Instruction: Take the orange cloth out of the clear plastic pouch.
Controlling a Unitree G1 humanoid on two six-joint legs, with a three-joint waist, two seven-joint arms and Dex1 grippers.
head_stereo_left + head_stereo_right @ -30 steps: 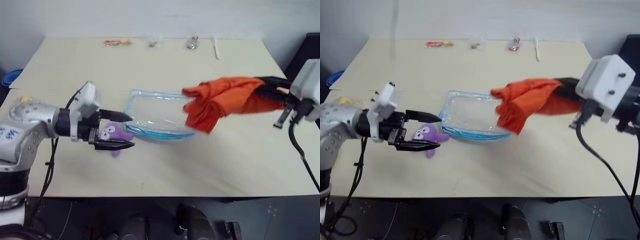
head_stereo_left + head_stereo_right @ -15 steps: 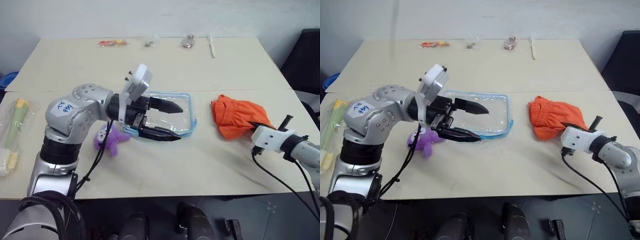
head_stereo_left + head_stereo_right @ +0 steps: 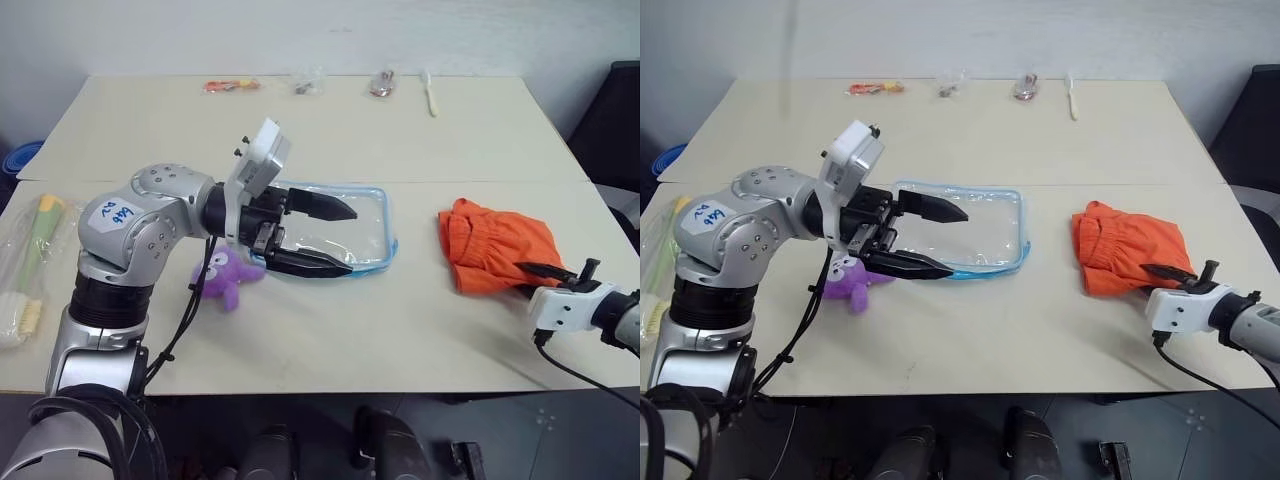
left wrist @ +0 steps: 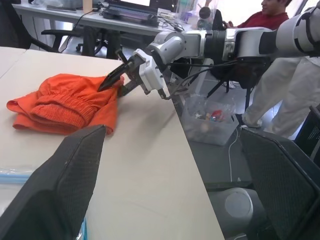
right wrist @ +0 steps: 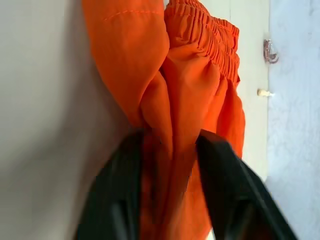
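Cloth (image 3: 495,245) out of the pouch (image 3: 372,238) and lying bunched on the desk (image 3: 400,330), directly ahead of the right gripper (image 3: 548,270) and touching its tips; pouch flat and looking empty, well off to that gripper's left, under the left gripper (image 3: 345,240). Right gripper partway open, with a fold of cloth between its fingers (image 5: 220,170) and no plain pinch on it. Left gripper spread wide, empty, hovering just over the pouch's near end, with the plush (image 3: 228,280) just behind and below it. Step in hand, by the look of it: letting go. To do it well, open the right gripper fully before pulling away, then draw straight back along the finger line so that no fold snags and drags the cloth toward the desk edge close by; keep the left gripper off the pouch. From the right wrist view: the gathered hem up close and exactly how the fold sits between the fingers, hard to read from the head views. From the left wrist view: the right gripper (image 4: 111,80) side-on at the cloth's near edge, plus a seated person beyond the desk. From the head views alone: pouch, plush and both grippers together.
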